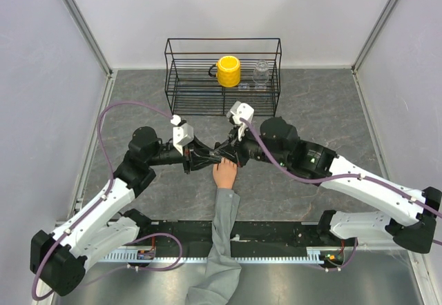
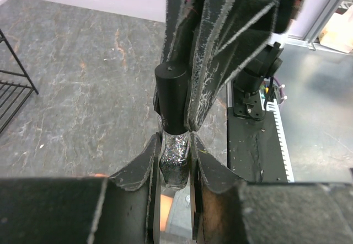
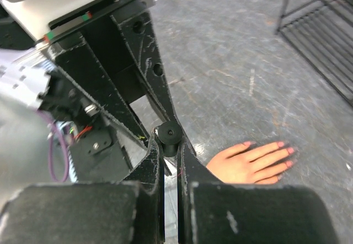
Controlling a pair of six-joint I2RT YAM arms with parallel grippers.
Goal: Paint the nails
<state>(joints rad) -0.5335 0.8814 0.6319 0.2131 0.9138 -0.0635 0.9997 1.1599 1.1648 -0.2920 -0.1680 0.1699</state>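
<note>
Above the tabletop centre, my left gripper pinches a glitter polish bottle by its glass body. My right gripper, meeting it head-on, is clamped on the black cap. Beneath them the mannequin hand lies flat, its nails pink, grey sleeve trailing toward my arm bases.

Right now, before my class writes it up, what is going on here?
The left gripper clamps a small glass bottle of silver glitter polish, and the right gripper is closed on its black cylindrical cap. They meet above the peach mannequin hand in a grey sleeve, lying flat on the table. The cap still sits on the bottle.
</note>
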